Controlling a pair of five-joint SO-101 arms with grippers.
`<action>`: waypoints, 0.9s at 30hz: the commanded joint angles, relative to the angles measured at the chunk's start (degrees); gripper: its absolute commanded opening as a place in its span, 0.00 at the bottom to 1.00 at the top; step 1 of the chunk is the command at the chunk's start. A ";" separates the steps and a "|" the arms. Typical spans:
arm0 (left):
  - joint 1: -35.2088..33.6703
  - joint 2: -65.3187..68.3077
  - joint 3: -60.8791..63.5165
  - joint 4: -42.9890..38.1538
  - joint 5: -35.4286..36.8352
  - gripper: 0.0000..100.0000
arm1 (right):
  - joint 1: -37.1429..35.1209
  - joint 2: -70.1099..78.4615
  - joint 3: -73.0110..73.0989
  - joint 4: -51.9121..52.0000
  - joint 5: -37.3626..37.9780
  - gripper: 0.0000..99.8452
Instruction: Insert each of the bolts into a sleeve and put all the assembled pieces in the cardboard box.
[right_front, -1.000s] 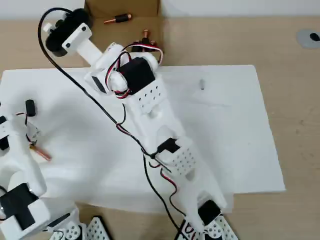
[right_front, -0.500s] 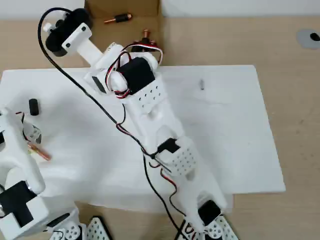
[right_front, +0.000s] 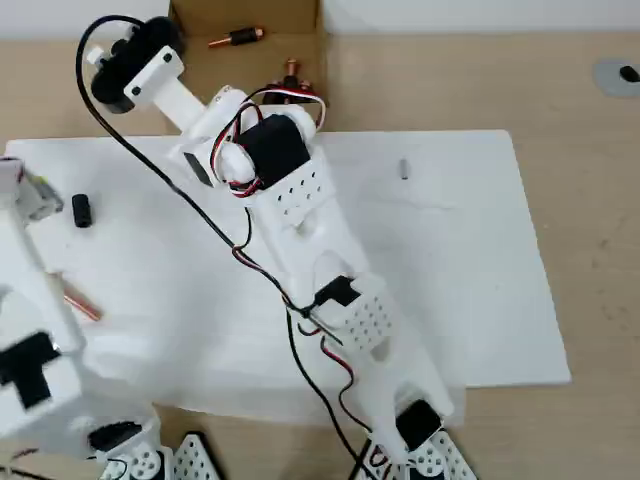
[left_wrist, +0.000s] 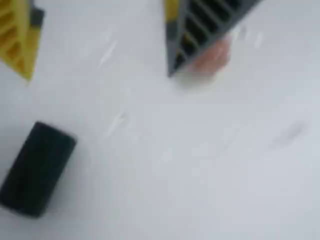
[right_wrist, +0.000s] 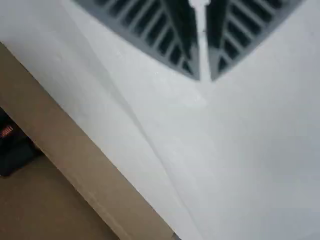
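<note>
Sleeve (left_wrist: 37, 170) sits outside the open-fingered left gripper (left_wrist: 97, 74) (bolt (left_wrist: 212, 55) by one finger).

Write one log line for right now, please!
left end effector: open | right end effector: shut | short black cylindrical sleeve and copper metal bolt: apart on white paper sheet

white sheet (right_front: 450, 280) on wooden table (right_front: 590, 200) — grey disc (right_front: 618, 75) nearby
</note>
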 joint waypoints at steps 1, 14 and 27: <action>2.90 10.07 -6.24 -2.02 -6.59 0.19 | -0.66 -4.44 -2.15 0.88 0.26 0.01; 8.26 21.41 -21.01 1.14 -4.13 0.19 | -0.75 -4.44 -2.15 0.88 0.26 0.01; 8.18 21.85 -23.74 -0.18 -11.34 0.19 | -0.48 -4.18 -1.89 0.88 0.44 0.01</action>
